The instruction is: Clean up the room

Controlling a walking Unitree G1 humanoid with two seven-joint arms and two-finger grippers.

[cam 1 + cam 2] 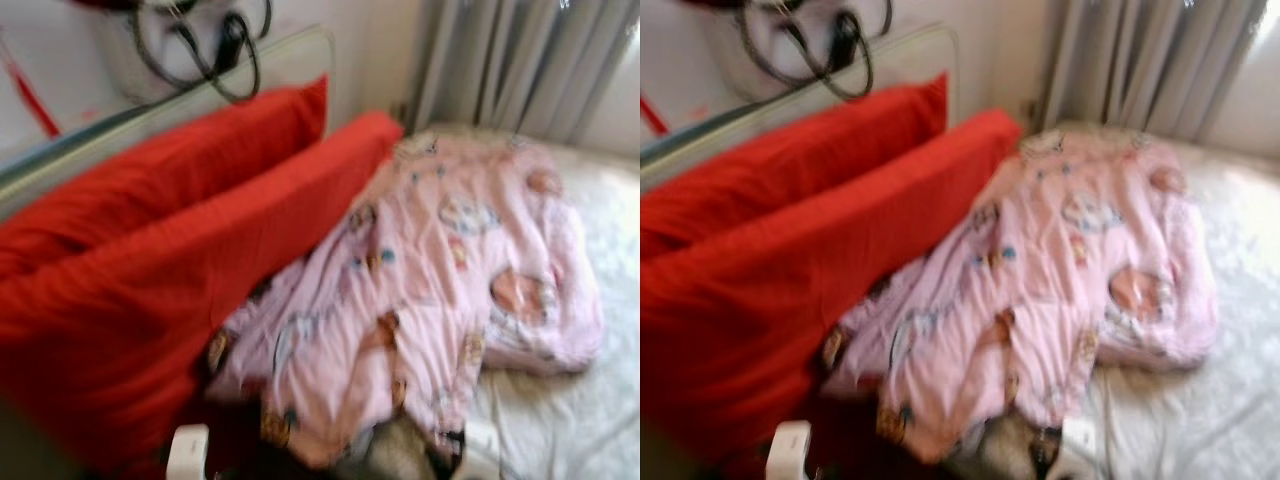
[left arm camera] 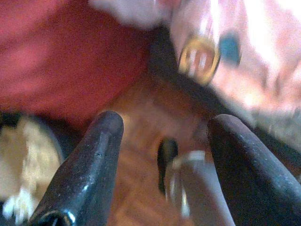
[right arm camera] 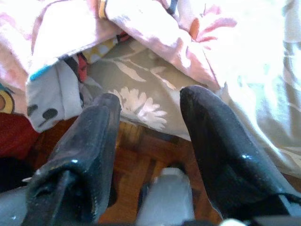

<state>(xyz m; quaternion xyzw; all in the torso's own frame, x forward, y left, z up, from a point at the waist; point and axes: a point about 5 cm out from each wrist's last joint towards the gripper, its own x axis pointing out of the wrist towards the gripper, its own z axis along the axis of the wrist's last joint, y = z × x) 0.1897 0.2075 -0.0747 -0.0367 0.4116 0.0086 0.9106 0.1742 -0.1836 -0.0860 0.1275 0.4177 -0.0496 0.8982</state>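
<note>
Left hand (image 2: pixel 162 136), fingers apart and empty, hangs over wooden floor (image 2: pixel 136 188) beside the red pillows (image 1: pixel 150 260). Right hand (image 3: pixel 150 117), fingers apart and empty, faces the bed's near edge, where a floral sheet (image 3: pixel 141 94) shows. Head views show the pink blanket (image 1: pixel 440 270) crumpled mid-bed (image 1: pixel 600 400), touching the pillows.
</note>
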